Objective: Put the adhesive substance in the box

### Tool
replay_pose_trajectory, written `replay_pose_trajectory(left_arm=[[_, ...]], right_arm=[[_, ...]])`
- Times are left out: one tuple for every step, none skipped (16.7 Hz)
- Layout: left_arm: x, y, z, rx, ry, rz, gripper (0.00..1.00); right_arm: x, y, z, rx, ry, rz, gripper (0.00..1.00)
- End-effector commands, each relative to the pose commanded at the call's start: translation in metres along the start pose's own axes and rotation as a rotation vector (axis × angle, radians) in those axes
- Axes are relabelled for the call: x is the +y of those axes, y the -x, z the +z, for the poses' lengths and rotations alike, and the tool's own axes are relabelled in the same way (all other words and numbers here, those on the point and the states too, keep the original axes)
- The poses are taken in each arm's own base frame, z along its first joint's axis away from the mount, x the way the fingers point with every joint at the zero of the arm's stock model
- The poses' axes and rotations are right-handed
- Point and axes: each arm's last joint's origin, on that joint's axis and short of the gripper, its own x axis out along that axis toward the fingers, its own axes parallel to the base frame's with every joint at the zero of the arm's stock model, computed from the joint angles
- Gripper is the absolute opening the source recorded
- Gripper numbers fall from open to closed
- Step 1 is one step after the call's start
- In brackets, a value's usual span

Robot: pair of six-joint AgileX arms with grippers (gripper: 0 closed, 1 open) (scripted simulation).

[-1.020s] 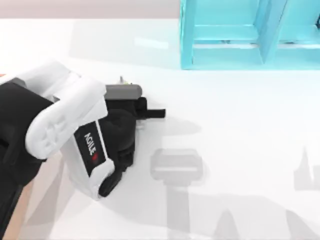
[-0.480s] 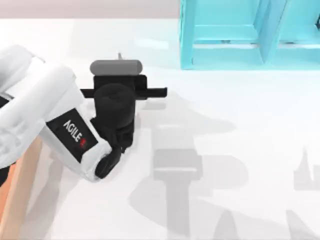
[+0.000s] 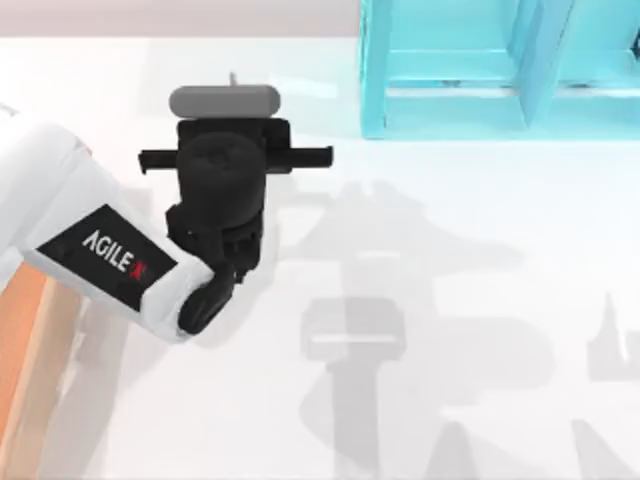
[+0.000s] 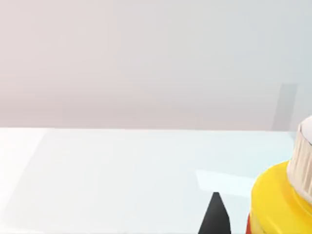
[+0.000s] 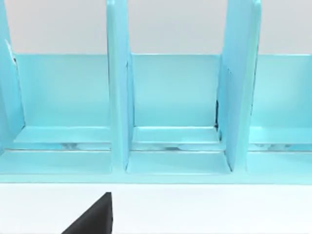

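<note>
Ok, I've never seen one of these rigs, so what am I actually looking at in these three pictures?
This is a simulated pair of AgileX robot arms at a white table. The top view looks down at an angle. In it the left gripper hangs over the table's left half. A turquoise shelf unit stands at the far right, and a strip of the wooden box shows at the left edge. The left wrist camera shows the yellow glue bottle right up against that gripper, but I cannot confirm it is gripped. The right arm is parked, and its wrist camera faces the shelf unit.
</note>
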Motion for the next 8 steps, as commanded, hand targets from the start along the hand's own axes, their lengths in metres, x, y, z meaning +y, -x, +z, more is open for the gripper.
replay_pose_trajectory(left_arm=[[0.0, -0.001, 0.0, -0.003, 0.0, 0.0, 0.0], [0.0, -0.001, 0.0, -0.003, 0.0, 0.0, 0.0], [0.0, -0.002, 0.001, -0.003, -0.006, -0.004, 0.0], [0.001, -0.004, 0.004, -0.002, -0.02, -0.013, 0.0], [0.003, -0.009, 0.008, 0.001, -0.049, -0.03, 0.0], [0.006, -0.014, 0.013, 0.004, -0.085, -0.05, 0.0], [0.01, -0.02, 0.019, 0.009, -0.129, -0.074, 0.0], [0.015, -0.028, 0.025, 0.017, -0.186, -0.103, 0.0]], right_arm=[[0.0, 0.0, 0.0, 0.0, 0.0, 0.0, 1.0], [0.0, 0.0, 0.0, 0.0, 0.0, 0.0, 1.0], [0.0, 0.0, 0.0, 0.0, 0.0, 0.0, 1.0], [0.0, 0.0, 0.0, 0.0, 0.0, 0.0, 1.0], [0.0, 0.0, 0.0, 0.0, 0.0, 0.0, 1.0], [0.0, 0.0, 0.0, 0.0, 0.0, 0.0, 1.0], [0.0, 0.0, 0.0, 0.0, 0.0, 0.0, 1.0], [0.0, 0.0, 0.0, 0.0, 0.0, 0.0, 1.0]])
